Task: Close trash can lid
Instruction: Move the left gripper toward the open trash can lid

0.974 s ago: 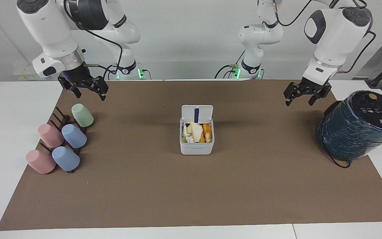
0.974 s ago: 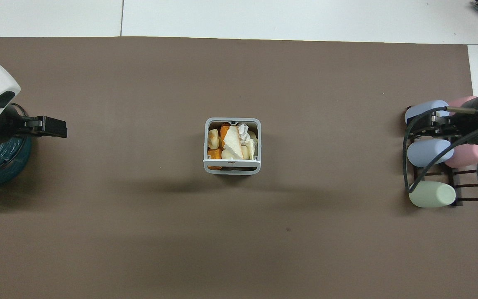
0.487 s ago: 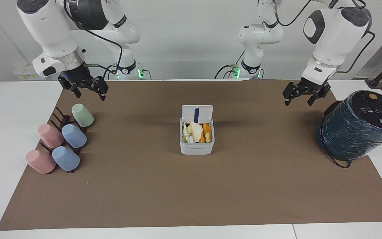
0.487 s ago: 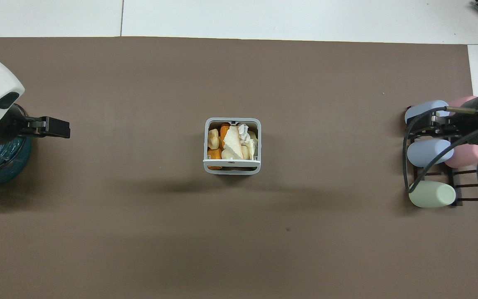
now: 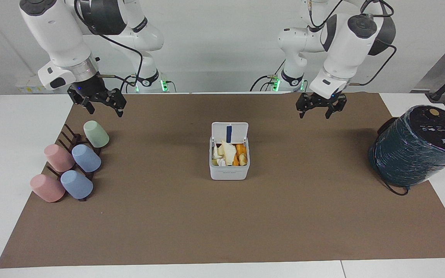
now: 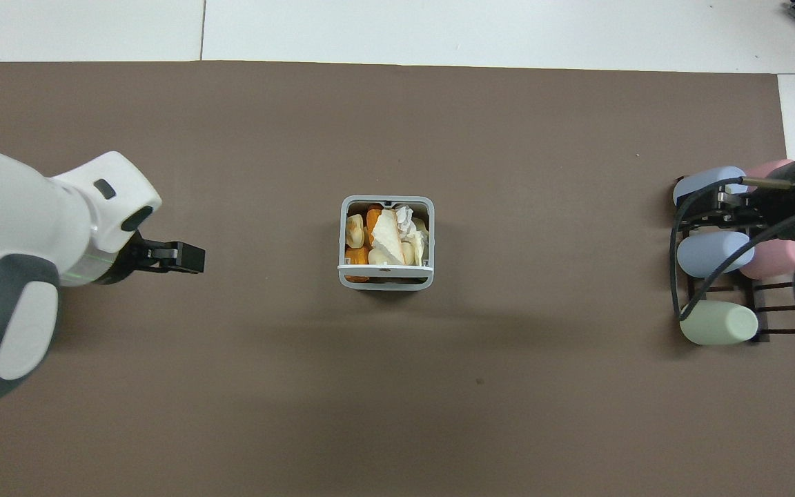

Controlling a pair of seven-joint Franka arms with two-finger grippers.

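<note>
The small white trash can (image 5: 229, 173) stands in the middle of the brown mat, full of crumpled paper and orange scraps; it also shows in the overhead view (image 6: 386, 284). Its lid (image 5: 230, 132) stands upright on the can's edge nearer to the robots, with the blue strip on its underside showing; from overhead the lid (image 6: 385, 266) is only a thin white edge. The lid's top face is hidden. My left gripper (image 5: 314, 115) (image 6: 187, 257) is open and empty in the air, over the mat between the can and the teal cylinder. My right gripper (image 5: 106, 111) is open, over the cup rack, waiting.
A large dark teal wrapped cylinder (image 5: 415, 148) stands at the left arm's end of the mat. A dark rack with several pastel cups (image 5: 72, 164) (image 6: 715, 252) lies at the right arm's end.
My left arm has swung from beside the teal cylinder toward the trash can, its gripper staying open. The right arm, the can and the lid have not moved.
</note>
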